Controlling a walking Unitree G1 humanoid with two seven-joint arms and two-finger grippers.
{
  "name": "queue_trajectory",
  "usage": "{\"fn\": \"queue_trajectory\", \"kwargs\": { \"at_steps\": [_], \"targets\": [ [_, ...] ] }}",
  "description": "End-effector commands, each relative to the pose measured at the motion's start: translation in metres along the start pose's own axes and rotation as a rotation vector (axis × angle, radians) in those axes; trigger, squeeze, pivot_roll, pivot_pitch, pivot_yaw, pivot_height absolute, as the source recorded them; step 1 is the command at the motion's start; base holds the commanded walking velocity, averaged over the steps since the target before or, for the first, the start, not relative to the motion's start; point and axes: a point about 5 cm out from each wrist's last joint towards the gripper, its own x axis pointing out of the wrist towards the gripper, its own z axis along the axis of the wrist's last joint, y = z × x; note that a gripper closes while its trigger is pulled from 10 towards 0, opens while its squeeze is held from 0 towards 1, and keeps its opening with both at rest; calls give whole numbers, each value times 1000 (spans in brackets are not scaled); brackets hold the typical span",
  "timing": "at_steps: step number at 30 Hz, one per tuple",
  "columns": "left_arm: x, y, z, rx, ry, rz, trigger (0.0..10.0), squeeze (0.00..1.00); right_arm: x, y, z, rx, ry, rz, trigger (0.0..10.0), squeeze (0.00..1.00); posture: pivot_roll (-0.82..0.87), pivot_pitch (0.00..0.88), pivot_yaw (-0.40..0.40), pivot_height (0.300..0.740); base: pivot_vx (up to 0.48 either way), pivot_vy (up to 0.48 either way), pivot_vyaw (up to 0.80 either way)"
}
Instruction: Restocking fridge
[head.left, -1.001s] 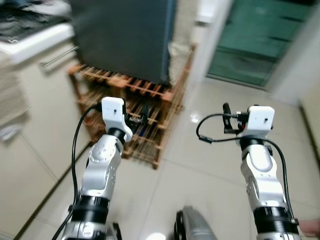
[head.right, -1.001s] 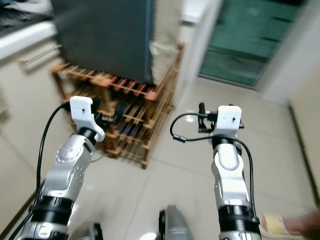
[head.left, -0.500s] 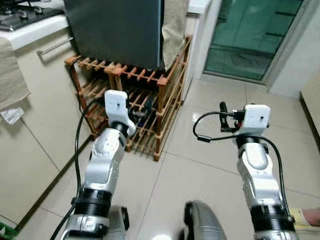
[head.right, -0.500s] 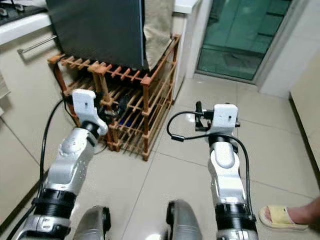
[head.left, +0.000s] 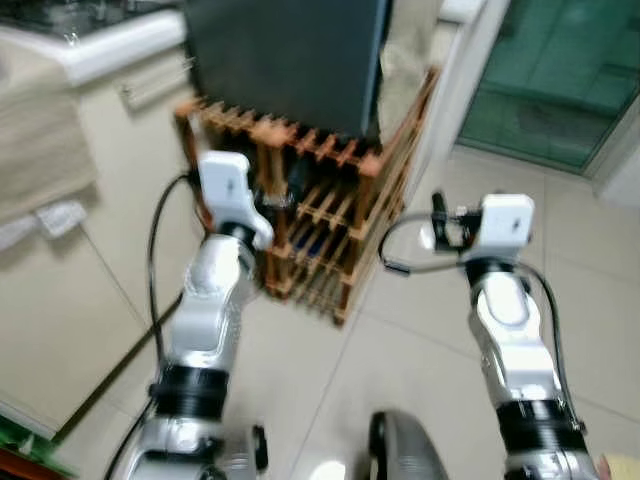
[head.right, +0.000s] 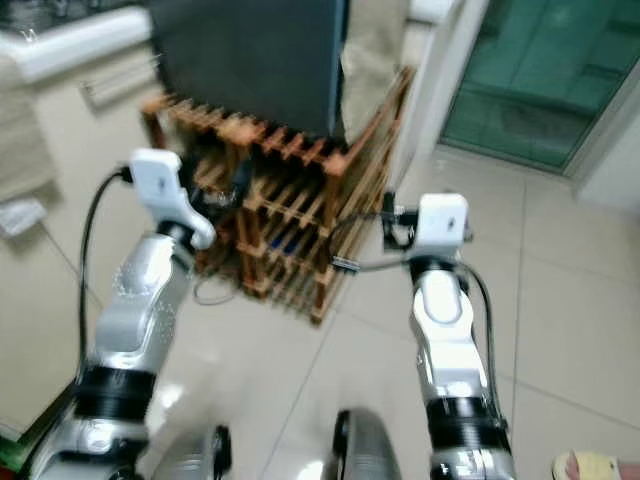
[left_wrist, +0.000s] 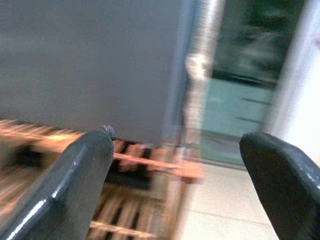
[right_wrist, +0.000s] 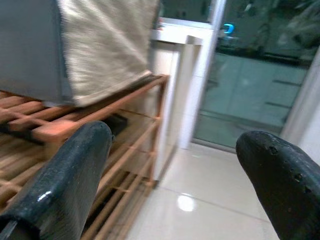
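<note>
1. Left gripper (left_wrist: 175, 180): fingers spread wide, nothing between them. It is raised at chest height, pointing at the dark fridge (head.left: 290, 60), which is ahead of and above it.
2. Right gripper (right_wrist: 172, 175): fingers also spread, nothing held. Ahead of it and off to its left is the corner of the wooden rack (head.right: 300, 200); straight ahead is bare floor tile (head.right: 560, 280) running to the green glass door (head.right: 540, 80).
3. The fridge stands on top of the rack, its flat dark face toward the left gripper. No handle can be made out; the pictures are blurred.
4. Handling, as a judgement: the fridge door is stiff, smooth and probably slippery on its face, and heavy to swing. Best hold would be at the door's side edge or a handle, once found. No groceries to restock are visible near either gripper.
5. A beige cloth (right_wrist: 105, 45) hangs down the fridge's side nearest the right gripper; soft, it could snag a finger.
6. Edges: the rack's slats and post ends stick out just below the left gripper, close in front. The counter (head.left: 110, 50) with its drawer handle lies to that gripper's left.
7. Open room: wide bare floor to the right gripper's right and ahead. A person's slippered foot (head.right: 590, 466) is behind and to the right of it, low by the floor.
</note>
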Motion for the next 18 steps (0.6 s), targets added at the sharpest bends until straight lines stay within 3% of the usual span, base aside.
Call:
{"fn": "queue_trajectory", "kwargs": {
  "at_steps": [1,5,7,18],
  "targets": [
    [-2,7,13,22,-56,-5,10000,0,2,13,7,9,-31,36,10000,0,-95,0,-5,628,480,0,0],
    [-3,-1,17,46,-75,-59,10000,0,2,12,14,20,-71,45,10000,27,-95,0,-5,638,230,0,0],
    [-2,-3,16,41,-65,-64,10000,0,2,11,14,28,-64,39,10000,110,-95,0,-5,652,0,0,0],
    [-4,-2,8,69,-5,-72,10000,0,1,6,12,43,-50,18,10000,137,-106,0,2,705,0,0,0]
  ]
}}
